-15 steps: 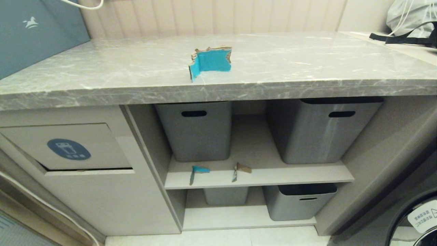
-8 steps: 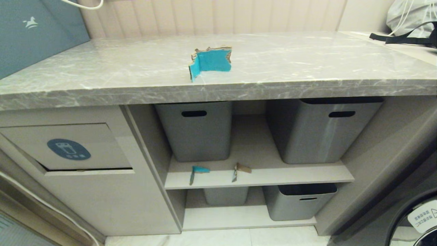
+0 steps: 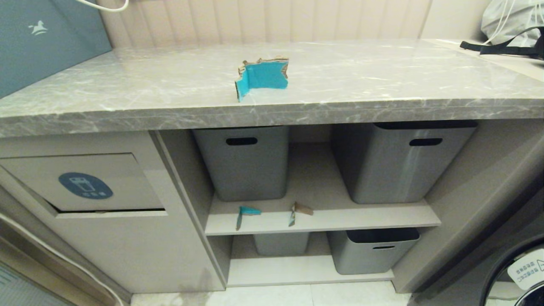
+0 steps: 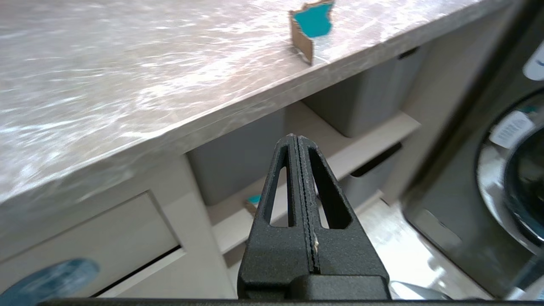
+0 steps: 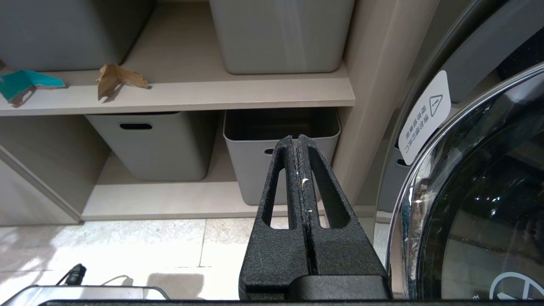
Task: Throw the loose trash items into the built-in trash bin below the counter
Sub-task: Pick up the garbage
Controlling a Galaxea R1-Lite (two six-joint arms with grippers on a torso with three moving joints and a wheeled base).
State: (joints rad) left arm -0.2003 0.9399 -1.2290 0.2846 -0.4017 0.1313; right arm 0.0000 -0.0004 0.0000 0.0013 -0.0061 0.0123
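A palm-sized bent teal cardboard scrap (image 3: 262, 77) (image 4: 313, 23) stands on the grey marble-look counter (image 3: 127, 93) near its front edge. Two small bits, one teal (image 3: 244, 213) (image 5: 23, 84) and one brown (image 3: 299, 210) (image 5: 114, 77), lie at the front of the middle shelf. The built-in trash bin flap (image 3: 85, 182) with a blue oval sticker sits in the beige cabinet at lower left. Neither arm shows in the head view. My left gripper (image 4: 296, 138) is shut and empty, off in front of the cabinet. My right gripper (image 5: 296, 138) is shut and empty, at about middle-shelf height.
Two grey plastic tubs (image 3: 244, 161) (image 3: 403, 159) stand on the middle shelf, two more (image 3: 372, 250) below. A washing machine door (image 3: 522, 272) is at lower right. A teal box (image 3: 38, 38) and a bag (image 3: 510, 25) sit at the counter's ends.
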